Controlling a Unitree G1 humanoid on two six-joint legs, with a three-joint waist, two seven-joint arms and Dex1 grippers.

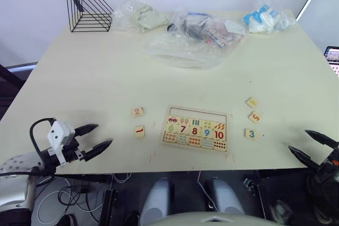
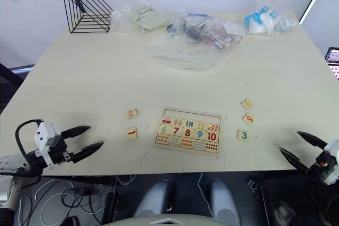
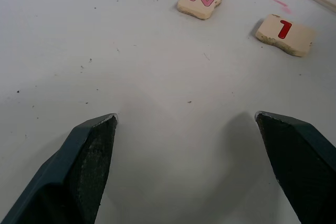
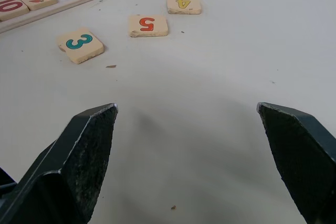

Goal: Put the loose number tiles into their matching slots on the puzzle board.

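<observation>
The puzzle board [image 1: 196, 129] is lying at the lower centre of the frame, on the pale surface [image 1: 106, 72]. Its top row of slots [image 1: 197, 115] is being left empty, so no tile has been placed yet. The five loose number tiles are being kept outside the board: tile 2 [image 1: 137, 111] and tile 1 [image 1: 140, 131] just to its left, and tile 4 [image 1: 252, 102], tile 5 [image 1: 255, 116] and tile 3 [image 1: 251, 134] to its right. The task is judged to be at its very start; next, a reach toward the nearest tile is probably being called for. The left gripper [image 1: 96, 138] is being held low at the lower left, opened wide, pointing toward tiles 1 and 2. The right gripper [image 1: 312, 145] is being held at the lower right, also opened wide and holding nothing.
</observation>
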